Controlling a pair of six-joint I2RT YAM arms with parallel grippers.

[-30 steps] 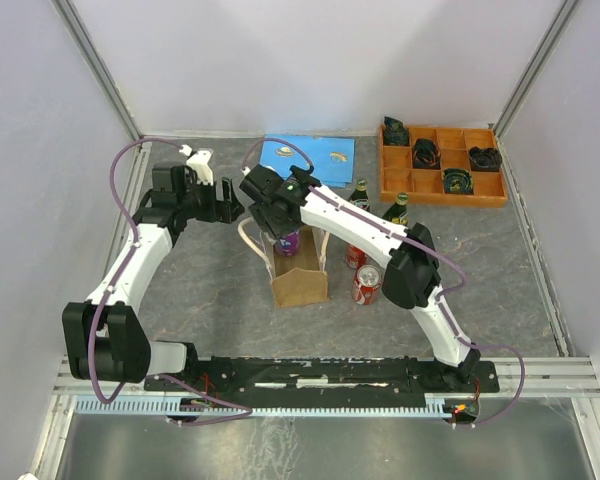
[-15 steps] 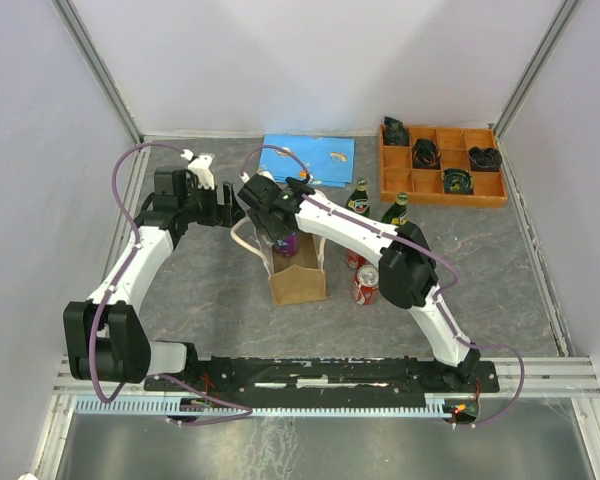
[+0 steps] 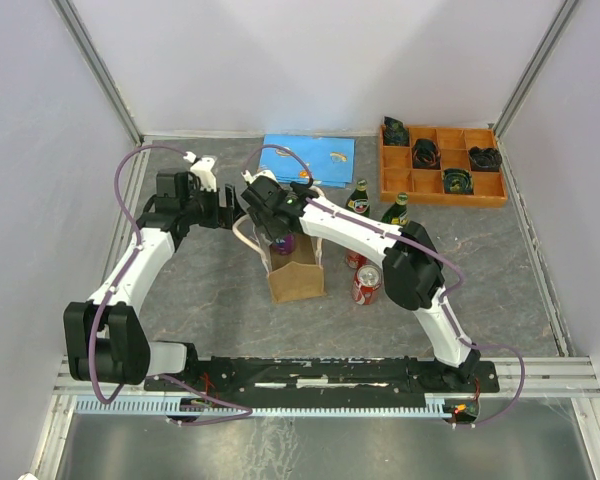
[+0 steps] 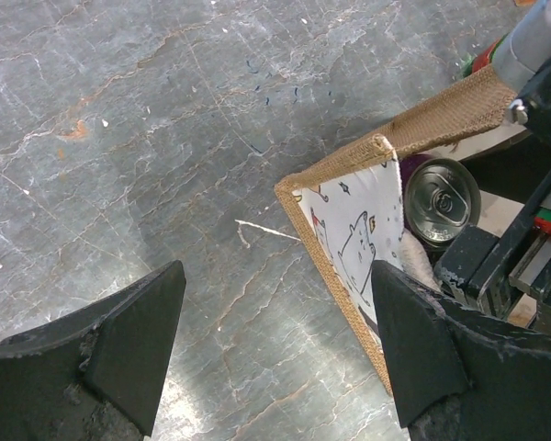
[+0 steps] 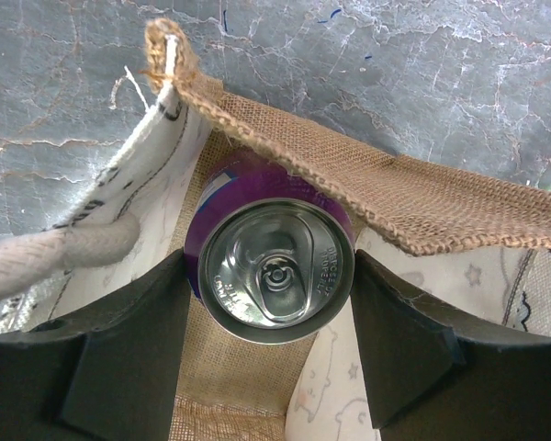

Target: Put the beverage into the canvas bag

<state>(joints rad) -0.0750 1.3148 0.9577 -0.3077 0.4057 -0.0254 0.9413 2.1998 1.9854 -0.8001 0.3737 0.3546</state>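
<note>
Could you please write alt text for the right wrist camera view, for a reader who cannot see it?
Seen from above, a purple can is gripped between the black fingers of the right pincer inside the open mouth of the canvas bag. The bag's burlap rim, printed white lining and a cream handle frame it, with the grey table beyond.

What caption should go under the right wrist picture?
Right gripper holds a purple can in the mouth of the canvas bag.

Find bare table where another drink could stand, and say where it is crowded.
Free: the table between the bag and the near rail, and between the right arm and the right wall. Crowded: around the bag, hemmed by left gripper, right gripper, bottles and red cans.
</note>
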